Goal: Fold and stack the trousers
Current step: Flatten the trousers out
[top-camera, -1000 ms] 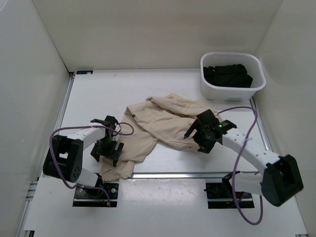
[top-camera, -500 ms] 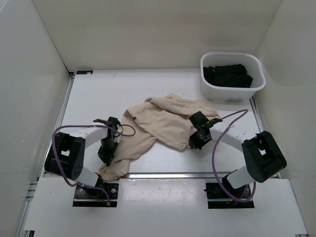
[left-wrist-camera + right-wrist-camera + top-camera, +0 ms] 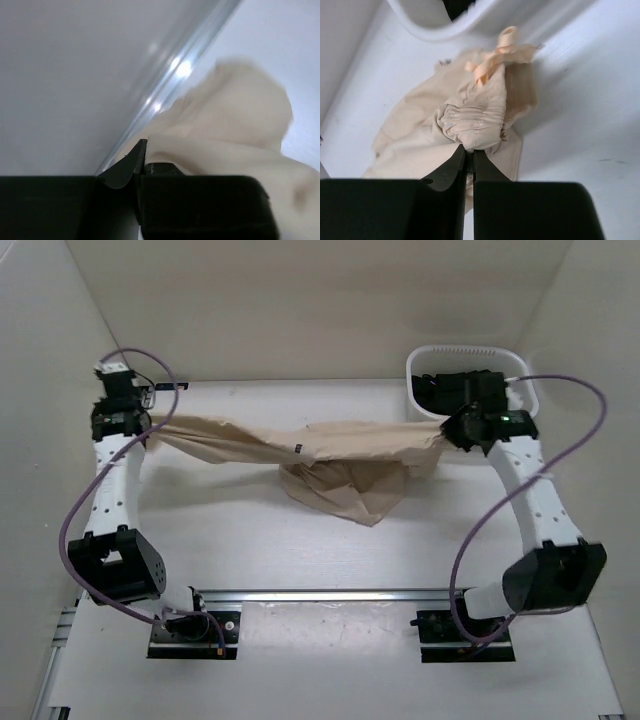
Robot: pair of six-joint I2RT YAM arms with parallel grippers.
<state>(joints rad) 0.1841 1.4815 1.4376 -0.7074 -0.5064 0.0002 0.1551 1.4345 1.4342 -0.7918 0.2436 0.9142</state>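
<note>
Trousers (image 3: 330,455), crumpled near arms a second ago, now stretched across far side of table (image 3: 250,530), middle sagging. Left gripper (image 3: 140,425) clamped on one end, right gripper (image 3: 452,430) clamped on waistband. Likely ready to spread flat.

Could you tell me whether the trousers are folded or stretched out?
Stretched out, not folded: the trousers hang as a band between the left gripper and the right gripper, both shut on the cloth, with the middle sagging below.

walls (image 3: 300,310): plain off-white | table (image 3: 250,540): white, flat | light: even
</note>
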